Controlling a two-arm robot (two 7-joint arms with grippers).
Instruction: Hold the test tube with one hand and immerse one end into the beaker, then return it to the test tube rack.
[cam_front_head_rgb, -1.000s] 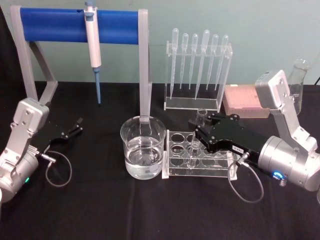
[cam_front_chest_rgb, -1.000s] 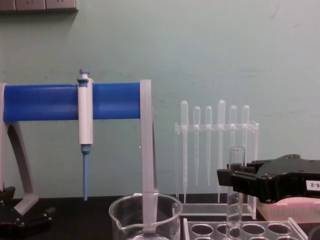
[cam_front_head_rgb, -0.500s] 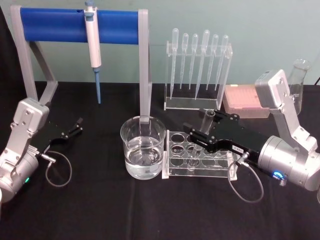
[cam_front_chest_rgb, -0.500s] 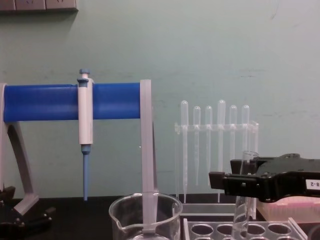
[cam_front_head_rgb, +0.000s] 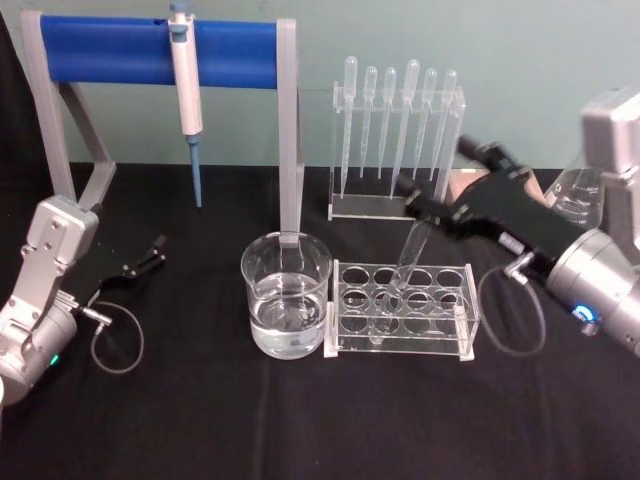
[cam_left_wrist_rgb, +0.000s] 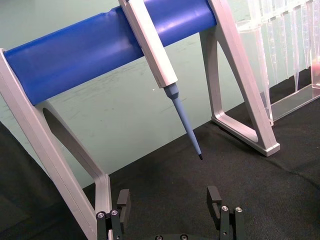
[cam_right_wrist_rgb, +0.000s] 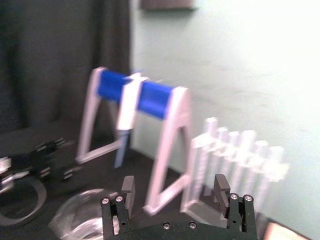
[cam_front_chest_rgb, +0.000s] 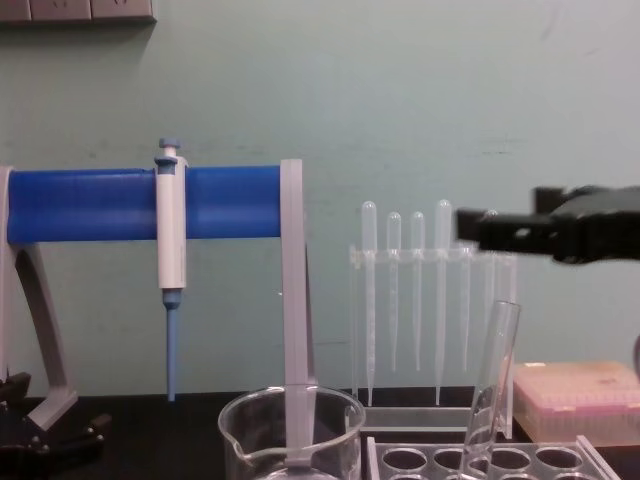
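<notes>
The test tube leans tilted in a hole of the clear tube rack, free of any grip; in the chest view the test tube slants up to the right. The beaker, part full of clear liquid, stands just left of the rack, and its rim shows low in the chest view. My right gripper hovers open above and behind the tube, its jaws wide apart and holding nothing. At the table's left my left gripper rests open.
A blue-barred stand with a hanging micropipette spans the back left. A clear rack of plastic pipettes stands behind the tube rack. A pink tip box and a glass flask sit at back right.
My right gripper opened, let go of the test tube, and rose up and back to the right. The tube tipped over to lean in the rack. The left arm stayed still.
</notes>
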